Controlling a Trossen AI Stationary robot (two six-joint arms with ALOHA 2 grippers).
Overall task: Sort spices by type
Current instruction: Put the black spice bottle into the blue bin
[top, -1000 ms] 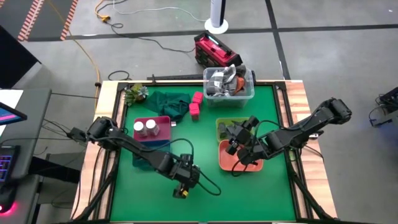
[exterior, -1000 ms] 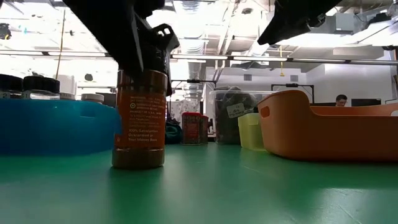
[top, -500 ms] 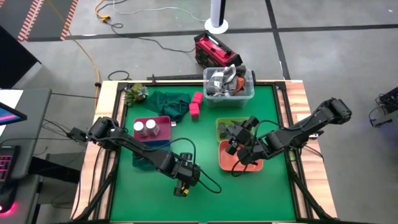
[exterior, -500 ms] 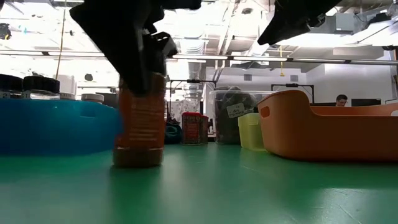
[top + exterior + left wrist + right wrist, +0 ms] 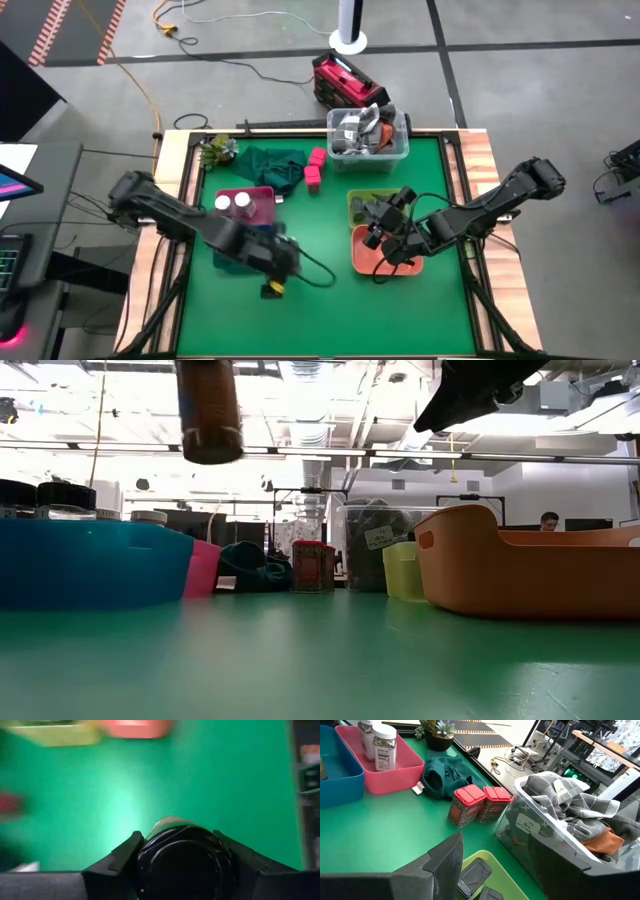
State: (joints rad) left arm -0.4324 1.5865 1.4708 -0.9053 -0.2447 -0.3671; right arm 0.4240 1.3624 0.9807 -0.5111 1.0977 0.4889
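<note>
Left gripper [image 5: 182,862] is clamped on the dark-lid jar [image 5: 208,410], lifted off the mat near the blue tray [image 5: 90,560] (right gripper [image 5: 490,865] waits half-open over the trays). Risk: a slip, or clipping the tray's rim.

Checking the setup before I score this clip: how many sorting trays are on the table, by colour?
blue tray: 1
pink tray: 1
yellow-green tray: 1
orange tray: 1
Total: 4
</note>
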